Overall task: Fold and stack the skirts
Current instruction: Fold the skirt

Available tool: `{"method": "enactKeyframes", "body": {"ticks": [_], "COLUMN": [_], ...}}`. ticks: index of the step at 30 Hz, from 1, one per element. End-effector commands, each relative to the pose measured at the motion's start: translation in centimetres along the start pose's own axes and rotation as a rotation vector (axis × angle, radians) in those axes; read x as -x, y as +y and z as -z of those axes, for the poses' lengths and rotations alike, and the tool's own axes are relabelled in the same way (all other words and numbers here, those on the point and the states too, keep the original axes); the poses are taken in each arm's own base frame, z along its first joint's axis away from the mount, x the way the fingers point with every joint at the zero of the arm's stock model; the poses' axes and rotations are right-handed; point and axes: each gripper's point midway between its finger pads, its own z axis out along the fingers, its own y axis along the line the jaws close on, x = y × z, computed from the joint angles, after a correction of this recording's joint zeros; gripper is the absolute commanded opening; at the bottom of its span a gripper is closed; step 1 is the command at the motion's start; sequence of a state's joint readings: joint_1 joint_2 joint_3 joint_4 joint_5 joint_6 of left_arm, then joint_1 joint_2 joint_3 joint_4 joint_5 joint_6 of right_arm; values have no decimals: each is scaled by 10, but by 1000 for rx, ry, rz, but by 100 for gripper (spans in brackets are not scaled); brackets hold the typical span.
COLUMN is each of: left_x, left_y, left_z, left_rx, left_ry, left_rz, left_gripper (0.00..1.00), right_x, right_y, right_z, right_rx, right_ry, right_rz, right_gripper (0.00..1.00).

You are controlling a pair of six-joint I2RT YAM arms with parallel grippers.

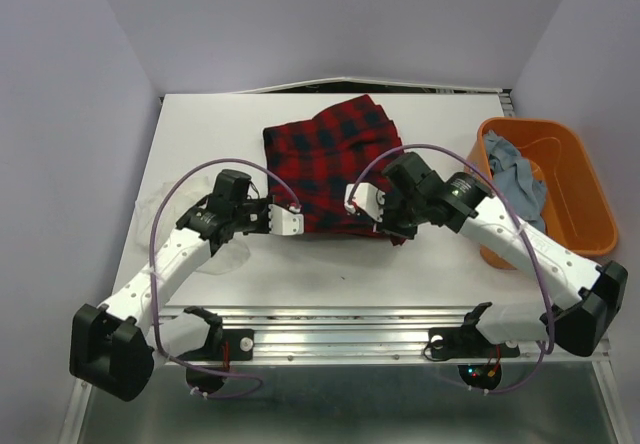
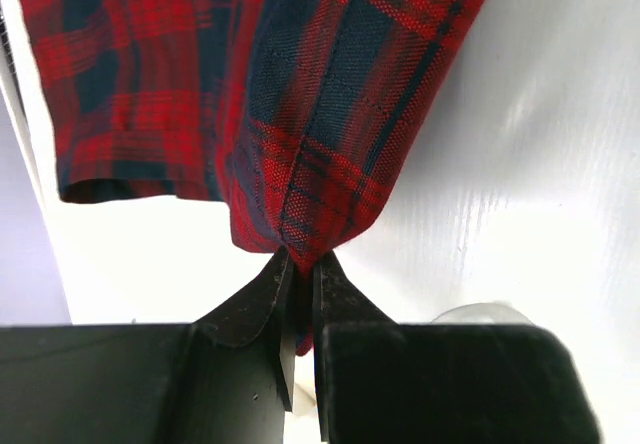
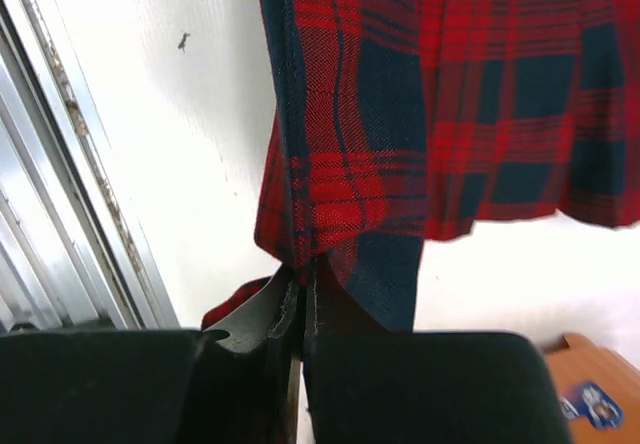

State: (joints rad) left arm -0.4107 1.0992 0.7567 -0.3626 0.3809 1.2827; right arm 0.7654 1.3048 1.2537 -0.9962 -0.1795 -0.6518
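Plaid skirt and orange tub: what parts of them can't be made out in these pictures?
- Plaid skirt: its near edge, top view, is hidden under the left gripper and right gripper; both wrist views cut it off at the top edge.
- Blue cloth in the orange tub: top view, crumpled, partly behind the tub wall; which garment, cannot tell.

One plaid skirt (image 1: 325,159), one blue skirt (image 1: 515,172), one clear plastic sheet (image 1: 233,253), one tub (image 1: 582,214).

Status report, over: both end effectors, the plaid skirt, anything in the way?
Left end effector shut on plaid skirt, near edge. Right end effector shut on same edge. Orange tub with blue cloth apart at right, not obstructing.
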Motion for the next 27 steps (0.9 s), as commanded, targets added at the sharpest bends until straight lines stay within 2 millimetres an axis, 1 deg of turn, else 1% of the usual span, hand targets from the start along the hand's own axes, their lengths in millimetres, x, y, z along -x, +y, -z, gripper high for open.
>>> {"method": "enactKeyframes", "body": {"ticks": [1,3,4,5,6,8,9,10,11,14,15,16,17,19,20,21,23,24,26,27], "left_x": [23,32,36,42,46,52,57,59,62,67,72,74,75,80,79,82,83,84,84,82], "left_y": [6,7,7,6,4,0,-3,-4,-6,-11,-10,-11,-10,-2,1,7,15,22,28,31], "left_z": [29,39,43,46,52,58,63,65,70,79,84,86,87,88,85,85,81,76,70,60], "left_rx": [31,42,41,37,31,17,15,15,19,18,26,24,26,47,41,47,48,44,33,16], "left_ry": [-59,-88,-103,-128,-136,-159,-181,-189,-206,-225,-240,-247,-252,-264,-261,-265,-262,-257,-252,-239], "left_rz": [89,109,120,135,137,137,143,144,139,168,173,196,208,257,272,278,342,359,392,440], "left_gripper": [0,0,0,0,0,0,0,0,0,0,0,0,0,0,0,0,0,0,0,0], "right_x": [0,1,4,13,13,18,23,26,35,45,54,58,61,67,64,77,86,95,98,101], "right_y": [-1,3,3,0,3,3,3,3,2,0,-5,-8,-14,-39,-58,-77,-97,-113,-133,-140], "right_z": [46,59,65,76,83,94,105,110,120,134,144,147,145,149,152,157,159,158,156,155], "right_rx": [-57,-45,-46,-63,-60,-68,-72,-74,-87,-95,-122,-131,-143,-254,-350,-435,-523,-583,-638,-655], "right_ry": [8,17,11,-18,-13,-28,-49,-61,-94,-122,-155,-163,-160,-155,-125,-171,-179,-187,-175,-180], "right_rz": [1,-23,-28,-36,-42,-56,-60,-66,-77,-107,-101,-97,-91,-48,-38,-20,27,36,61,63], "right_gripper": [1,1,1,1,1,1,1,1,1,1,1,1,1,1,1,1,1,1,1,1]}}
